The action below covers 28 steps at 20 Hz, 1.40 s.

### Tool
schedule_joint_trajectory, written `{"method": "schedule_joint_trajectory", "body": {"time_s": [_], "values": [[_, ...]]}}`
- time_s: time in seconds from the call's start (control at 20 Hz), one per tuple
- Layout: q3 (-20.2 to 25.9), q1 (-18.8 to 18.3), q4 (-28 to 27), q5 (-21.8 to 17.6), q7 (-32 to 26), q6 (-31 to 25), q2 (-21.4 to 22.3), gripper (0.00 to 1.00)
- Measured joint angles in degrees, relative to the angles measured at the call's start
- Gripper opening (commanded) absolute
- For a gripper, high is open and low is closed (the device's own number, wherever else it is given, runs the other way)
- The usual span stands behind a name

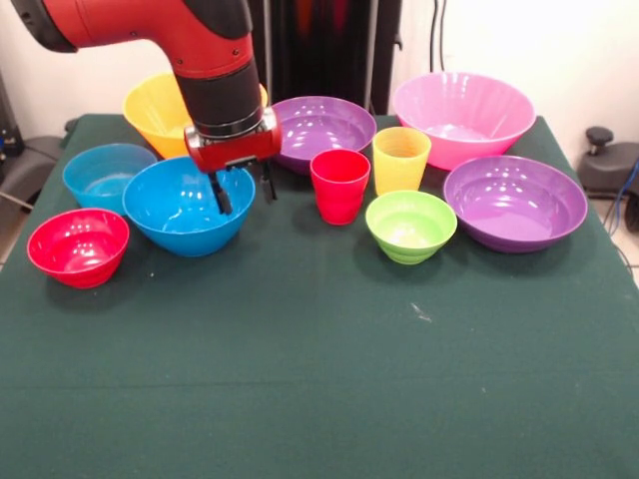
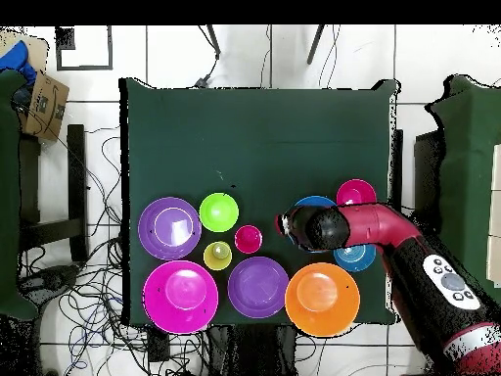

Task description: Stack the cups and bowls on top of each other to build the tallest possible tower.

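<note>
My gripper point(image 1: 244, 188) hangs open over the far right rim of the medium blue bowl point(image 1: 188, 212). One finger point(image 1: 222, 196) reaches inside the bowl and the other is outside it. The red cup point(image 1: 339, 186) and yellow cup point(image 1: 400, 159) stand upright side by side at mid-table, with the lime green bowl point(image 1: 410, 227) in front of them. A small blue bowl point(image 1: 104, 176) and a red bowl point(image 1: 78, 246) lie left of the medium blue one. No tower shows; every piece sits singly. In the overhead view the arm point(image 2: 342, 227) covers the gripper and part of the blue bowl point(image 2: 315, 203).
Along the back stand a large yellow bowl point(image 1: 153, 112), a purple bowl point(image 1: 324, 130) and a large pink bowl point(image 1: 462, 118). A second purple bowl point(image 1: 515, 204) sits at the right. The green tablecloth point(image 1: 319, 379) stretches toward the front edge.
</note>
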<state>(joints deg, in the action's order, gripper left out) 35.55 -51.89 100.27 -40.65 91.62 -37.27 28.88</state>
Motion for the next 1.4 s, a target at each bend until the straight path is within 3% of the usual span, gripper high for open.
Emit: {"method": "schedule_joint_trajectory", "body": {"time_s": [0.3,0.85,1.4], "values": [[-0.3,2.8,-3.9,2.5,0.0,-4.0,0.0,1.00],[-4.7,8.3,-11.2,3.0,0.6,-4.1,-0.6,1.00],[-9.0,8.7,-14.8,6.4,2.5,-4.1,-2.3,1.00]]}}
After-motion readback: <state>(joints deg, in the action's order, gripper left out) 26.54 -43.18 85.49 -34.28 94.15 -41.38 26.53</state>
